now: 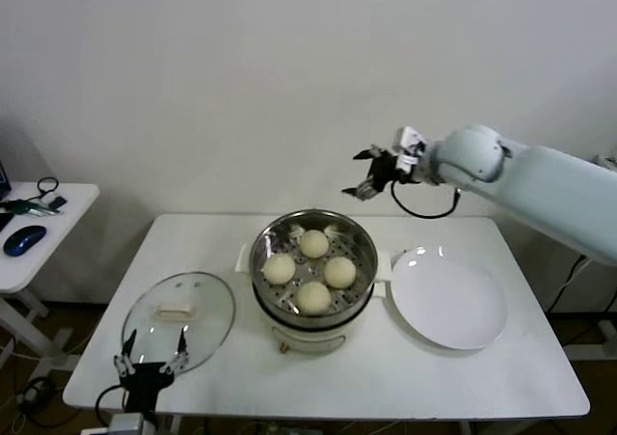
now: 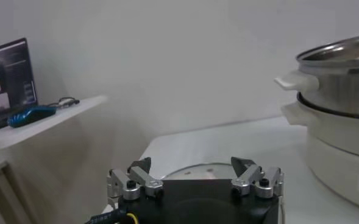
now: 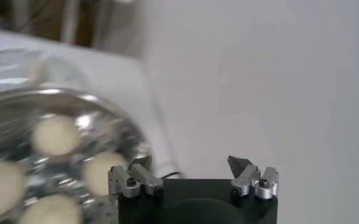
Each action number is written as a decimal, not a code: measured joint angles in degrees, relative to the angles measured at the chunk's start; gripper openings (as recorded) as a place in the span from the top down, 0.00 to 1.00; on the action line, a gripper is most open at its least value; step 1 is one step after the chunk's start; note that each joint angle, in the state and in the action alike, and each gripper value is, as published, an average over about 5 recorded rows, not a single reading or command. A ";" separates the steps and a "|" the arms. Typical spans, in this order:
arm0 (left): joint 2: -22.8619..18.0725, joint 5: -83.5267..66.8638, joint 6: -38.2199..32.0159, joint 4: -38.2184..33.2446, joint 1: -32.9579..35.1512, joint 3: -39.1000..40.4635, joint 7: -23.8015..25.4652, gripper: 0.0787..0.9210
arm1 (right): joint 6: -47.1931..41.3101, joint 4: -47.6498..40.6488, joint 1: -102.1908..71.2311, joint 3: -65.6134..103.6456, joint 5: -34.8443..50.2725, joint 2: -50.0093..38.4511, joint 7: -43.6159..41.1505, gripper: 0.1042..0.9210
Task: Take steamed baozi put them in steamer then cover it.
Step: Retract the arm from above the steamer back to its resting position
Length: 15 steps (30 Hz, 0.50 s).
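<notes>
Four steamed baozi [image 1: 308, 270] sit in the steamer [image 1: 313, 279] at the middle of the surface [image 1: 463, 372]; the loading step looks complete and only covering remains. The single cover [image 1: 180, 318] lies flat to the steamer's left, near the front edge. The left end effector [image 1: 151, 363], fingers apart and empty, hovers at the cover's near rim; the next move likely calls for taking its central handle. The right end effector [image 1: 368, 175], also spread and empty, hangs above and behind the steamer. One white plate [image 1: 448, 298] lies bare on the right.
</notes>
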 measured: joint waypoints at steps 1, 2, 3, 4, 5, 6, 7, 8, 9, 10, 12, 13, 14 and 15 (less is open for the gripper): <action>0.04 0.12 -0.15 0.20 -0.25 -0.04 -0.07 0.12 | 1.00 0.01 -3.15 3.20 -0.62 -1.12 1.22 0.12; 0.08 0.26 -0.33 0.40 -0.50 -0.09 -0.12 0.12 | 2.10 0.00 -6.60 6.59 -1.32 -2.15 2.39 0.12; 0.13 0.40 -0.52 0.62 -0.72 -0.13 -0.17 0.12 | 3.26 -0.03 -10.20 10.09 -2.08 -3.02 3.48 0.12; 0.19 0.55 -0.73 0.84 -0.88 -0.16 -0.22 0.12 | 4.44 -0.08 -13.86 13.66 -2.86 -3.68 4.48 0.12; 0.26 0.72 -0.94 1.05 -0.99 -0.19 -0.28 0.12 | 5.69 -0.13 -17.68 17.42 -3.65 -4.16 5.44 0.12; 0.34 0.91 -1.15 1.24 -1.07 -0.21 -0.34 0.12 | 6.94 -0.18 -21.52 21.23 -4.43 -4.48 6.31 0.12; 0.42 1.12 -1.36 1.43 -1.11 -0.25 -0.41 0.12 | 8.17 -0.24 -25.28 24.99 -5.18 -4.61 7.08 0.12; 0.50 1.36 -1.57 1.63 -1.12 -0.28 -0.49 0.12 | 9.44 -0.30 -29.12 28.84 -5.92 -4.55 7.76 0.12; 0.59 1.62 -1.76 1.81 -1.12 -0.32 -0.59 0.12 | 10.71 -0.36 -32.96 32.65 -6.64 -4.35 8.36 0.12; 0.66 1.93 -1.96 1.99 -1.14 -0.34 -0.71 0.12 | 11.95 -0.41 -36.69 36.29 -7.35 -3.99 8.87 0.12; 0.77 2.68 -2.37 2.37 -1.22 -0.39 -1.08 0.12 | 14.55 -0.51 -44.19 43.47 -8.72 -2.81 9.74 0.12; 0.79 3.16 -2.58 2.55 -1.30 -0.41 -1.32 0.12 | 15.84 -0.56 -47.73 46.77 -9.35 -2.06 10.09 0.12; 0.81 3.72 -2.80 2.70 -1.38 -0.45 -1.61 0.12 | 17.20 -0.66 -51.25 49.95 -9.98 -1.19 10.40 0.12; 0.84 4.34 -3.02 2.82 -1.45 -0.50 -1.94 0.12 | 18.58 -0.81 -54.64 52.91 -10.56 -0.26 10.64 0.12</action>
